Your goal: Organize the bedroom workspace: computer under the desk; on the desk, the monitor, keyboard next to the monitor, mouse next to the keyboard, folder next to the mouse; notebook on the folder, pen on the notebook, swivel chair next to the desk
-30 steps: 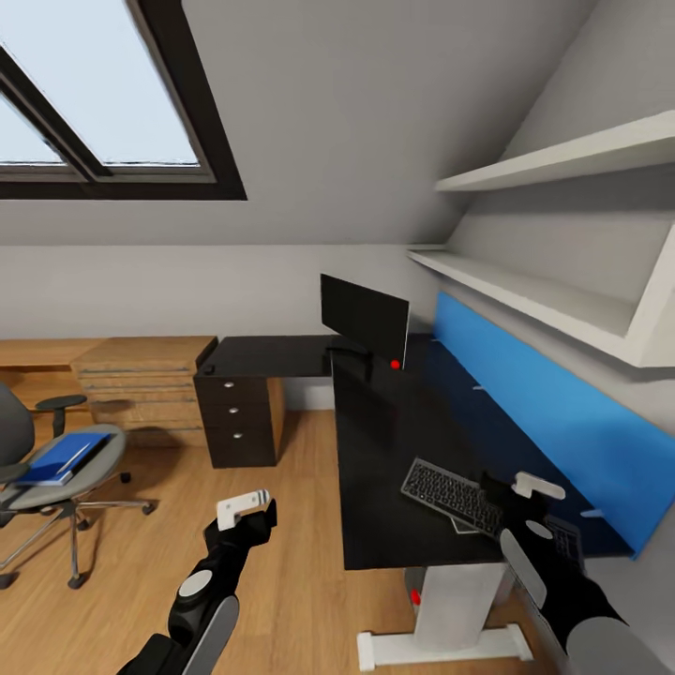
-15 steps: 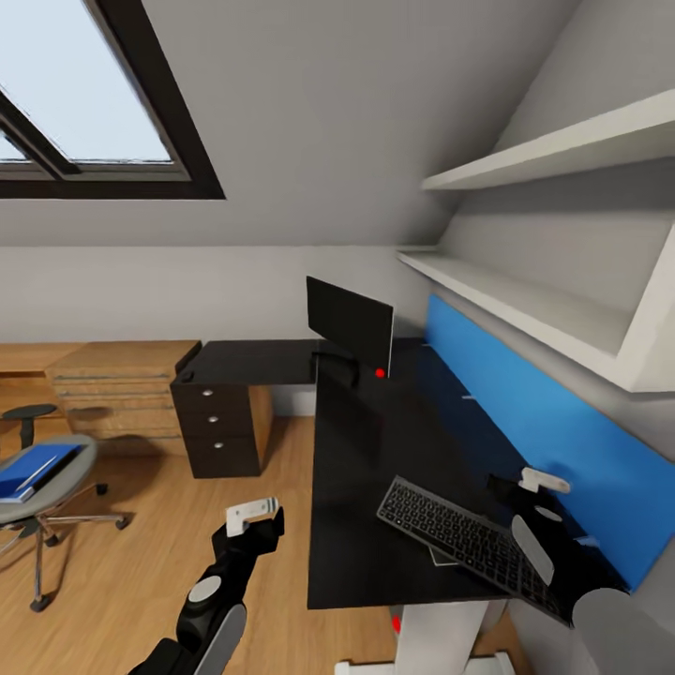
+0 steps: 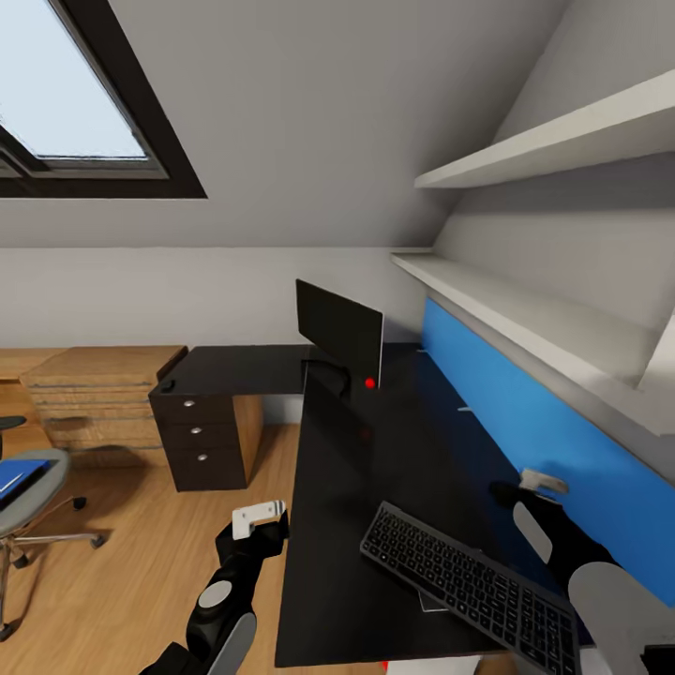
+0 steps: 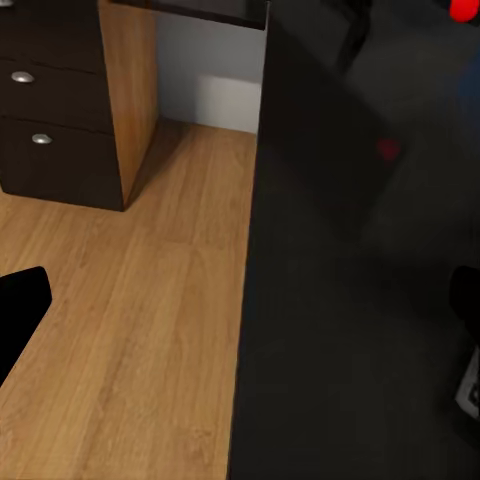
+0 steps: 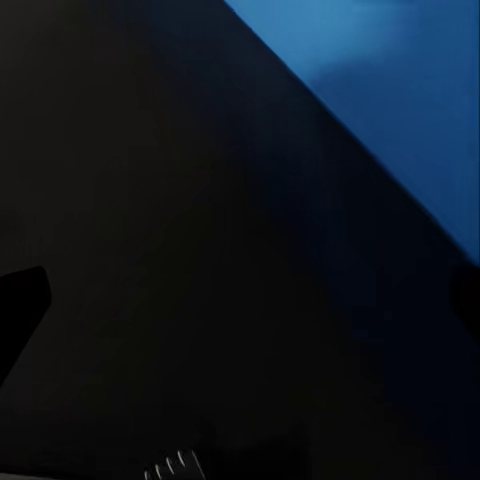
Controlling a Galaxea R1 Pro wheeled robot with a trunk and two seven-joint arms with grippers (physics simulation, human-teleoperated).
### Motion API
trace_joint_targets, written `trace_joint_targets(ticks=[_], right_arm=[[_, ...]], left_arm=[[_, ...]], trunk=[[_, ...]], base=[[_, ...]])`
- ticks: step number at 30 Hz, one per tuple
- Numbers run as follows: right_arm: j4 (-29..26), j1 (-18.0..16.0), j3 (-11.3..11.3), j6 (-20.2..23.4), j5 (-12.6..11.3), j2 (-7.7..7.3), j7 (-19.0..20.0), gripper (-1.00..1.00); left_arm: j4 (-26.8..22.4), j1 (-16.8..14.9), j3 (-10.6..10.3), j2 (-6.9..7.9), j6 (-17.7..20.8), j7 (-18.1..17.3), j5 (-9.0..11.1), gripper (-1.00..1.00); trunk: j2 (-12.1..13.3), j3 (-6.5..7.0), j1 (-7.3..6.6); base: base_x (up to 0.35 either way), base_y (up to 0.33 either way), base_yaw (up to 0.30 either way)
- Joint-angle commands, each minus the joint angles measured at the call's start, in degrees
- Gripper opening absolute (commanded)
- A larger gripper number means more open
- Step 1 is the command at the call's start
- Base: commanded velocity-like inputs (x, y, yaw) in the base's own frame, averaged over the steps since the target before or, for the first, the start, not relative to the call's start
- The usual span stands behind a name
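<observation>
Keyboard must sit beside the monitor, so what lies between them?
Bare glossy desk top between keyboard and monitor, seen in the head view.

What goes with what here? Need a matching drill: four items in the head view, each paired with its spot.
Items:
1. monitor
2. keyboard
3. folder
4. left pincer

Places:
A. on the chair seat, at the picture's left edge
B. over the wood floor, just off the desk's left edge
C. at the inner corner of the L-shaped desk, upright
D. on the desk's near end, lying at an angle

Pairs: 1-C, 2-D, 3-A, 4-B
</observation>
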Motion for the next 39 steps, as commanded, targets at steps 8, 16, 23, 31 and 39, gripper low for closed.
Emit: trace_joint_targets(ticks=[8,16,23,31,39], right_arm=[[-0.12,-0.05,0.37,5.25,-3.87,-0.09,-0.16,1.0],[-0.05,-0.13,0.37,5.94,-5.93,-0.13,-0.25,1.0],[0.06,-0.14,0.05,5.96,-8.2,-0.12,-0.26,1.0],[0.07,-0.14,-0.73,5.7,-12.27,-0.09,-0.58,1.0],[-0.19,-0.14,-0.94,6.46,-14.96,-0.02,-0.92,1.0]], left_arm=[[-4.22,0.04,-0.26,0.22,0.34,0.6,1.06,1.0],[-5.87,0.32,-0.33,0.16,0.35,0.98,2.67,1.0],[-5.95,0.33,-0.35,0.16,0.35,1.0,2.76,1.0],[-5.96,0.33,-0.35,0.16,0.38,1.03,2.8,1.0],[-5.89,0.33,-0.35,0.16,0.44,1.04,2.8,1.0]], trunk=[[-0.12,-0.13,0.06],[-2.92,-1.38,1.6],[-5.73,-2.64,3.14],[-8.94,-4.08,4.89],[-12.15,-5.51,6.65]], base=[[0.062,-0.002,0.0],[0.002,0.0,0.0],[0.0,0.0,0.0],[0.0,0.0,0.0],[0.0,0.0,0.0]])
